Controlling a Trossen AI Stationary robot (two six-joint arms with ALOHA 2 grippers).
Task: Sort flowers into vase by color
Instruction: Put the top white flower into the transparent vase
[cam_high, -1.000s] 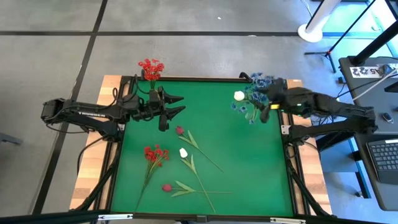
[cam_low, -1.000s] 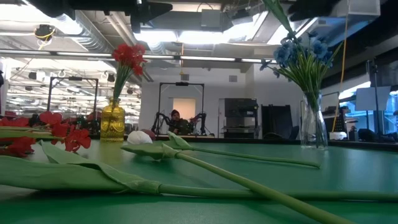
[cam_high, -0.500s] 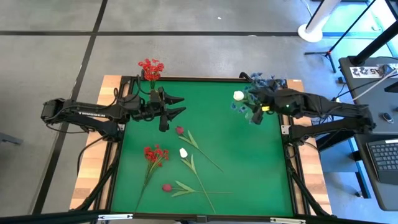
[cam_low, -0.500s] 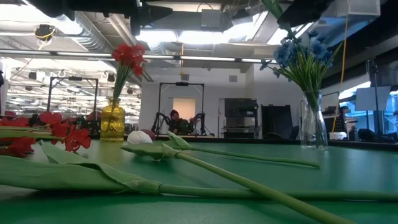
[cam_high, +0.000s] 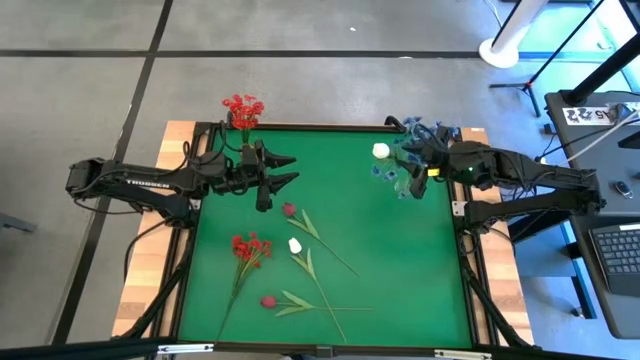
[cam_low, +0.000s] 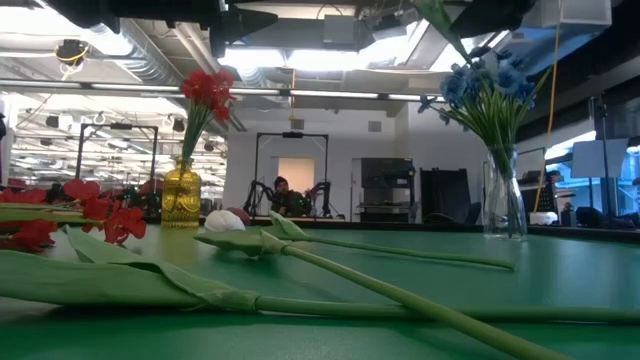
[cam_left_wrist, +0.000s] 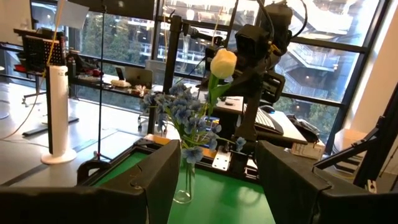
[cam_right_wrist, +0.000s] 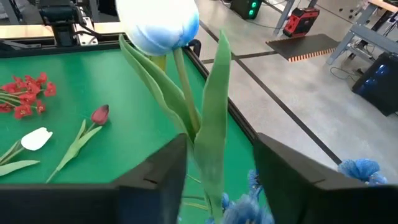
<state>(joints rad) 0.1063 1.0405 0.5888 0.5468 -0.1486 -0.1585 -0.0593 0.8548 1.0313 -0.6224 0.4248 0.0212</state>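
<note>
**White tulip over the blue vase**

Over the surface's (cam_high: 400, 270) far right corner, the right claw (cam_high: 415, 180) is closing around a white tulip's stem, bud up, above the blue flowers (cam_left_wrist: 180, 115). If the stem misses the narrow vase (cam_low: 505, 205), it could tip it. The left claw (cam_high: 283, 170) waits, spread and empty, beside the red bouquet (cam_high: 242, 107).

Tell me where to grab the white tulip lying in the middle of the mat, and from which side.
Grip the white tulip on its bare stem just behind the bud, ahead of the leaves, coming straight down with the jaws across the stem. It lies flat, bud toward the vases, with neighbouring stems close by; a top approach probably avoids them. The open left gripper is nearer.
</note>
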